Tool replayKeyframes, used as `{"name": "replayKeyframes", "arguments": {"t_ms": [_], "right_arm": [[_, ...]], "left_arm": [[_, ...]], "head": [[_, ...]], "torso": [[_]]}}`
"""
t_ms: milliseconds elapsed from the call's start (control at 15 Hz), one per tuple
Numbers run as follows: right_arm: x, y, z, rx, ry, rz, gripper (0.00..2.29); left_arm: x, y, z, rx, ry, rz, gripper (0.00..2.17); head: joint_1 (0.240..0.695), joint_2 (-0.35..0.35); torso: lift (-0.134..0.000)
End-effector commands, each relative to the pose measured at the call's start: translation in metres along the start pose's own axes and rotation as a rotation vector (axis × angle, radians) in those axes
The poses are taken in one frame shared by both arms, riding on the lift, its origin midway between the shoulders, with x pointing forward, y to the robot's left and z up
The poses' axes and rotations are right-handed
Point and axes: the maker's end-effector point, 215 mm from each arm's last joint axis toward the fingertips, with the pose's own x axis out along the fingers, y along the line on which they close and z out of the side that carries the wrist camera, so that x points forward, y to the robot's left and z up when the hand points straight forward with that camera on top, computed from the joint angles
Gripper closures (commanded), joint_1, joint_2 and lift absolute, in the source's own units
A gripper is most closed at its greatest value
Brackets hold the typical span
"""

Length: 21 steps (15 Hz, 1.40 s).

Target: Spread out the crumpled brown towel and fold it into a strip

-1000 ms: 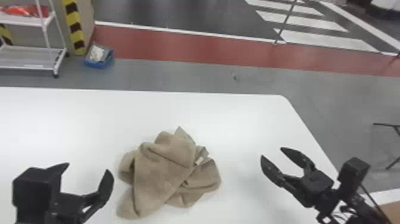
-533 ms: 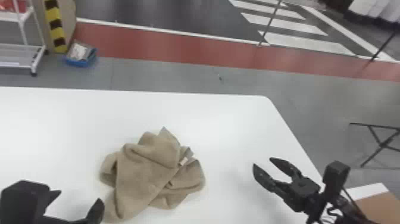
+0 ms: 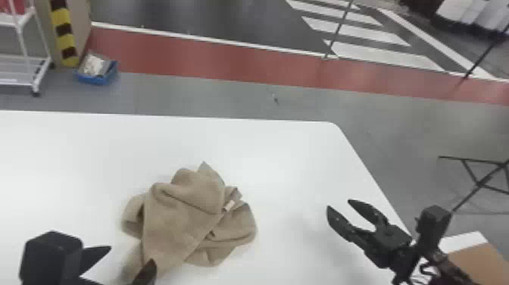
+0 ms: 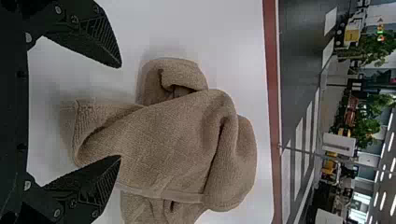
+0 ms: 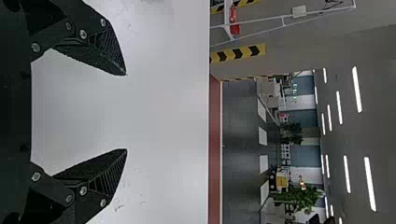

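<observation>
At the near left of the white table (image 3: 284, 151), the left gripper (image 3: 131, 254) has its two fingers spread, with nothing between them that it grips. One finger overlaps the near left part of the brown towel (image 3: 181, 223) in the head view; whether it touches the cloth is hard to say from this angle. The towel lies just to the right of that gripper, in a crumpled heap, one peak pointing to the far side and a small pale label (image 3: 229, 205) on its right half. Farther right, well apart from the cloth, the right gripper (image 3: 339, 204) is over the table near its right edge, fingers likewise parted and empty. As to progress, the job looks to be at its very start: no part lies spread flat and no strip has been formed. Opening out the heap, smoothing it and making the folds all seem left to do.
</observation>
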Motion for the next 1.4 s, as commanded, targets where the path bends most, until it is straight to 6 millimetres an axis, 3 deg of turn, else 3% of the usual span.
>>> {"name": "replayKeyframes", "arguments": {"t_ms": [0, 133, 733, 800, 1200, 1267, 1333], "right_arm": [[0.0, 0.0, 0.001, 0.002, -0.004, -0.002, 0.35], [-0.001, -0.002, 0.0, 0.002, -0.003, -0.007, 0.35], [0.006, 0.007, 0.006, -0.002, -0.016, 0.013, 0.35], [0.007, 0.008, 0.008, -0.004, -0.018, 0.016, 0.35], [0.006, 0.01, 0.007, -0.005, -0.019, 0.017, 0.35], [0.008, 0.015, 0.01, -0.007, -0.025, 0.024, 0.35], [0.011, 0.021, 0.014, -0.015, -0.034, 0.037, 0.35]], "left_arm": [[0.006, -0.001, -0.004, 0.036, 0.007, 0.02, 0.33], [0.006, 0.002, -0.006, 0.047, 0.01, 0.029, 0.52], [-0.006, 0.002, -0.025, 0.086, 0.083, 0.03, 0.55], [-0.005, 0.002, -0.026, 0.084, 0.086, 0.028, 0.72], [0.0, -0.005, -0.025, 0.085, 0.085, 0.017, 0.78], [0.0, -0.003, -0.023, 0.083, 0.08, 0.031, 1.37], [0.0, 0.0, -0.021, 0.079, 0.071, 0.046, 1.71]], "head": [[0.695, -0.35], [0.695, -0.35], [0.695, -0.35], [0.695, -0.35], [0.695, -0.35], [0.695, -0.35], [0.695, -0.35]], "torso": [[-0.124], [-0.124], [-0.124], [-0.124], [-0.124], [-0.124], [-0.124]]}}
